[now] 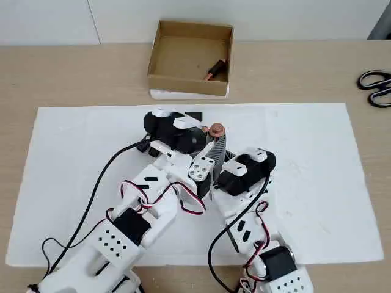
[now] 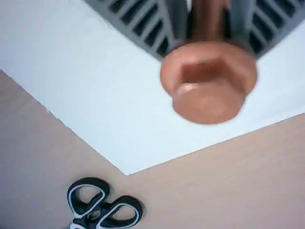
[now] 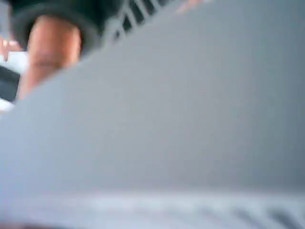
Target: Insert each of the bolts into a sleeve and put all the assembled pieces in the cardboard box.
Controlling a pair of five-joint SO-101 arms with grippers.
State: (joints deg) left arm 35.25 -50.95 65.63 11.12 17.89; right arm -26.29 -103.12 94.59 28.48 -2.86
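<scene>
Progress stands at one finished piece out of an unknown total. One assembled piece (image 1: 214,69), a copper bolt seated in a dark sleeve, lies inside the cardboard box (image 1: 160,54), near its right wall. The box sits at the far edge of the worktop (image 1: 73,73), beyond the white sheet (image 1: 317,183).

A second bolt (image 2: 208,81) is in hand above the middle of the sheet, where both arms meet. The left gripper (image 2: 208,19) has its fingers (image 2: 143,19) clenched on the bolt's shank, with the hexagonal head left free. The right gripper (image 1: 218,145) is just beside that bolt; whether it is released or clenched cannot be told. In the right wrist view, a copper shank appears to enter a dark sleeve (image 3: 71,14), which suggests that insertion is under way, though the depth of seating cannot be judged.

Outstanding, by this estimate: complete the insertion, then carry the piece to the box and release it there. Scissors (image 1: 376,88) lie at the right of the worktop, well apart from the work.
</scene>
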